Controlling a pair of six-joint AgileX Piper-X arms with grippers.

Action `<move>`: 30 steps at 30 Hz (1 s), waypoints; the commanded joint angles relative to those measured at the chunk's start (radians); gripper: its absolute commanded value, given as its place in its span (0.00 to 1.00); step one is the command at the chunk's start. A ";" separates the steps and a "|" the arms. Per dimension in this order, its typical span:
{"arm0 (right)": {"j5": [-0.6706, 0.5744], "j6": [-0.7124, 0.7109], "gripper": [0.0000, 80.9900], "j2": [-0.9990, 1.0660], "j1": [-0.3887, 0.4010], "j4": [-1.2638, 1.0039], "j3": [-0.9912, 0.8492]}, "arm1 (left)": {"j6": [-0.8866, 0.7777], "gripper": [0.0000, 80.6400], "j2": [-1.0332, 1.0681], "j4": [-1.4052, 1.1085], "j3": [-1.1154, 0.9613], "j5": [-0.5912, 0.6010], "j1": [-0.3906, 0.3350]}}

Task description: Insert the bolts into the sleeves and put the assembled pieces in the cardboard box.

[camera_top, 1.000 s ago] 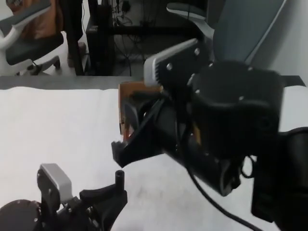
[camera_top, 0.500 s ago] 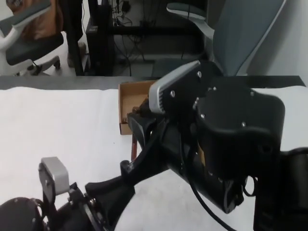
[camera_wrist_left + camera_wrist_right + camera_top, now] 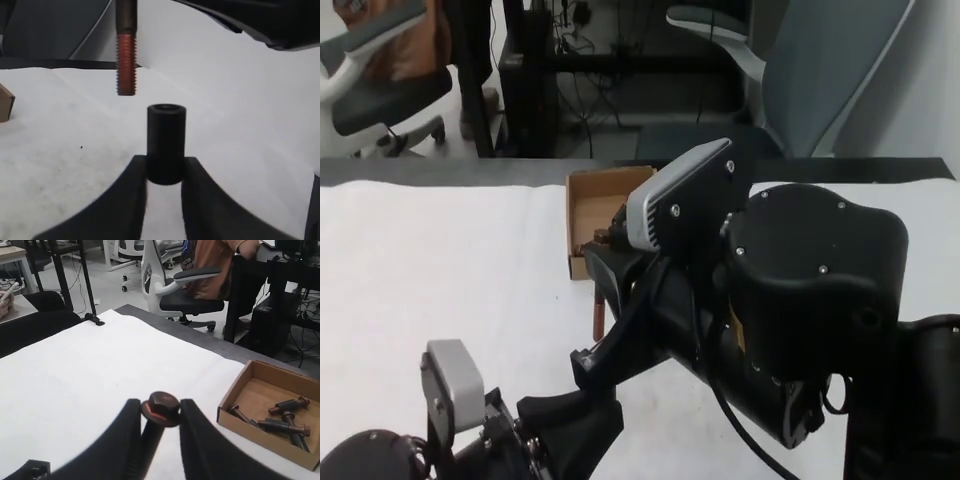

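The left hand [image 3: 166,167] is clenched on the lower part of a short black sleeve [image 3: 166,142] and holds it upright with its open mouth facing up. The grip sits low, which I take to be deliberate: it leaves the mouth and the upper wall of the sleeve free, so nothing blocks a bolt coming down into it.

The right hand [image 3: 160,412] is grasping a copper-coloured bolt [image 3: 126,60] just under its hexagonal head. The shank hangs straight down with the threaded end lowest. Holding it by the neck keeps the whole thread bare for entry and lets the head act as the stop.

The thread tip is above the sleeve and apart from it. It is also off to one side of the sleeve's mouth rather than over it. How far it stands in front of or behind the sleeve cannot be judged.

Both parts are held upright and roughly parallel, so the step in hand looks like lining up for insertion. A sideways correction toward the sleeve seems needed before any descent, or the thread could catch on the rim and tip the sleeve in its grip.

The white-covered desk [image 3: 240,100] lies below the sleeve. The cardboard box [image 3: 235,405] sits on the desk well apart from the sleeve, on the side away from the arms. It has several copper bolts [image 3: 280,422] lying in it, and whether those carry sleeves is too small to tell. Placed there, the box leaves the desk around the sleeve free for the two arms to meet.
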 commanded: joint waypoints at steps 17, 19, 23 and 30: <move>-0.005 -0.009 0.01 0.000 0.017 -0.003 -0.002 | 0.064 0.02 0.000 0.017 -0.008 -0.093 0.003; -0.005 -0.009 0.01 0.000 0.016 0.000 -0.002 | 0.064 0.02 0.000 0.017 -0.008 -0.095 0.003; -0.005 -0.009 0.01 0.000 0.016 0.021 -0.002 | 0.064 0.02 0.000 0.017 -0.008 -0.100 0.003; -0.014 -0.009 0.01 0.000 0.016 0.021 -0.002 | 0.064 0.02 0.000 0.017 -0.008 -0.099 0.003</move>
